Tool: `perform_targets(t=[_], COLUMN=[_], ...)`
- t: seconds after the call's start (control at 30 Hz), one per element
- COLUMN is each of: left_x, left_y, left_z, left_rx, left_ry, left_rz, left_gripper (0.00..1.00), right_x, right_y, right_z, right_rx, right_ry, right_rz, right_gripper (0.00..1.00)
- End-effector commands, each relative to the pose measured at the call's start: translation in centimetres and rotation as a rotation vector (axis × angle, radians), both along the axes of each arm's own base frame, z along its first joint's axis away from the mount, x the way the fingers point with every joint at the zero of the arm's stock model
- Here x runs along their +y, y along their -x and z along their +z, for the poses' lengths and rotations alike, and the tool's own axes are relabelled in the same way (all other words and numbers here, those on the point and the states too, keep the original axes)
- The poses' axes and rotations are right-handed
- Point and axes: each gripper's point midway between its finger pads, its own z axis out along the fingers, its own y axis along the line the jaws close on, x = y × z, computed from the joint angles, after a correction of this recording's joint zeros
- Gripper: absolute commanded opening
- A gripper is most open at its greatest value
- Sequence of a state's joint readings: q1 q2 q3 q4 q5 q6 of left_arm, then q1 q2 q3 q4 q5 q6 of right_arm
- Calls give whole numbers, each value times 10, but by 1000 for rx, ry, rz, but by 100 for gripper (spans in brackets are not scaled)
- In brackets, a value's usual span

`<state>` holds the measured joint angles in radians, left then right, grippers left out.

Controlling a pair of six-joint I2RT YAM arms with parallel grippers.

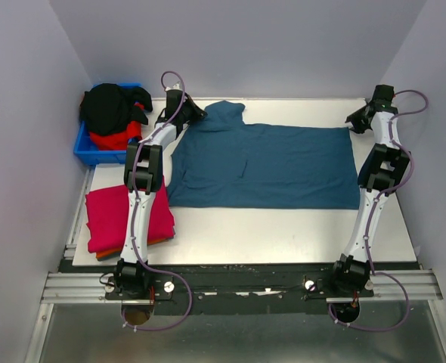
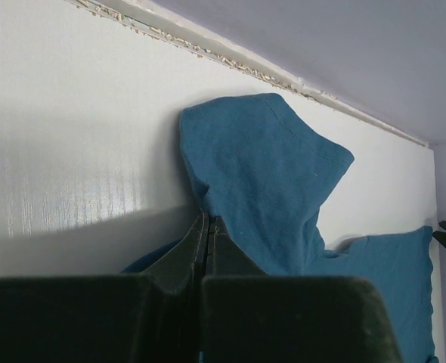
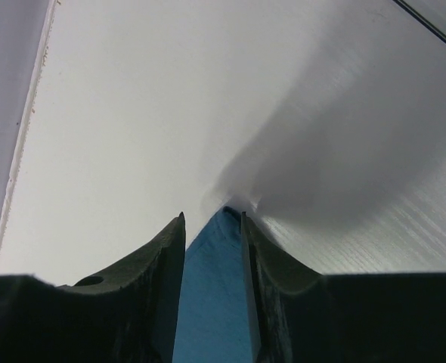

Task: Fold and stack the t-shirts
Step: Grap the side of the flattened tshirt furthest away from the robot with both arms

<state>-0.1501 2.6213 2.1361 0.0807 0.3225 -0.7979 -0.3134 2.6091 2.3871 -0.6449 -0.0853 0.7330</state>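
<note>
Your left gripper [image 1: 195, 113] is closed tight on the teal shirt [image 1: 268, 166], at its far left edge just beside the one sleeve [image 1: 227, 113] that sticks out toward the back wall. In the left wrist view the two fingers [image 2: 196, 246] meet with a fold of teal cloth [image 2: 268, 174] bunched up right at their tips. Your right gripper [image 1: 353, 125] is at the shirt's far right corner, and the right wrist view shows a strip of the teal cloth [image 3: 212, 302] lying between its two fingers [image 3: 162, 257], but that one is still part open and not clamped on the shirt yet.

You have one teal shirt, spread mostly flat across the middle of the white surface [image 1: 283, 227], with only the far left corner held and its near edge lying straight.

Left of the teal shirt, close to its near left corner, sits one folded pink shirt [image 1: 106, 219] on top of a small pile; there is at least one more layer under it, but you cannot count those from here. Your left arm crosses over the right part of that pile.

Beyond the pile, off the shirt's far left corner, stands one blue bin [image 1: 87, 147]. It holds a bundle of black cloth [image 1: 106, 110] on top of red cloth [image 1: 113, 140]; how many pieces are in there cannot be told.
</note>
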Motion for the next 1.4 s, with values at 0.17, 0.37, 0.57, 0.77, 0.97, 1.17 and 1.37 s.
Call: perform_targets(t=[0.17,0.37,0.57,0.77,0.97,1.17,1.37], left_x=[1,-1,-1,-1,-1,1,4], left_y=[-1,3,8,9,6,5,3], left_z=[40,37,41,45,47,56,79], left_rx=[-57,-44,-42,-52,-61,-85,-133], left_ry=[44,68,60,64,63,36,16], left_rz=[-13,-20,-24,-29,-31,-30,-26], left_gripper=[0,0,0,0,0,0,0], right_x=[-1,2,-1,4,5,9,3], right_y=[6,16,22,20,19,13,5], right_z=[-16,-19,-22,-21,-14,5,44], right_rx=[65,125,155,145,116,11,-77], right_ry=[13,27,57,56,70,82,146], right_rz=[-22,-31,-45,-21,-4,28,50], right_gripper=[43,43,41,24,1,1,1])
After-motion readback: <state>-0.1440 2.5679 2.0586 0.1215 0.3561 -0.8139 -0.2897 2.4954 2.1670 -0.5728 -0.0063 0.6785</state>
